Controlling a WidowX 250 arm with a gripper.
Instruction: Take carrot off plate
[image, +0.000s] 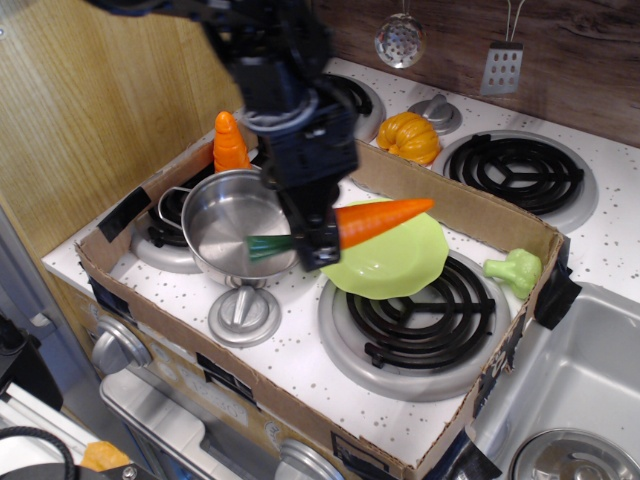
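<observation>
My gripper (318, 238) is shut on the carrot (375, 221), a long glossy orange toy with a dark green stem end (268, 246). It holds the carrot in the air, roughly level, with the stem over the steel pot's right rim and the tip over the plate. The plate (393, 258) is lime green and lies tilted on the front right burner (415, 315), with nothing on it. The black arm comes down from the top left and hides part of the box's back wall.
A shiny steel pot (243, 228) stands left of the plate, a stove knob in front. An orange ridged cone (229, 143) stands at the back left. A cardboard box wall (470, 211) rings the area. A pumpkin (409, 136) and a green broccoli (514, 270) lie nearby.
</observation>
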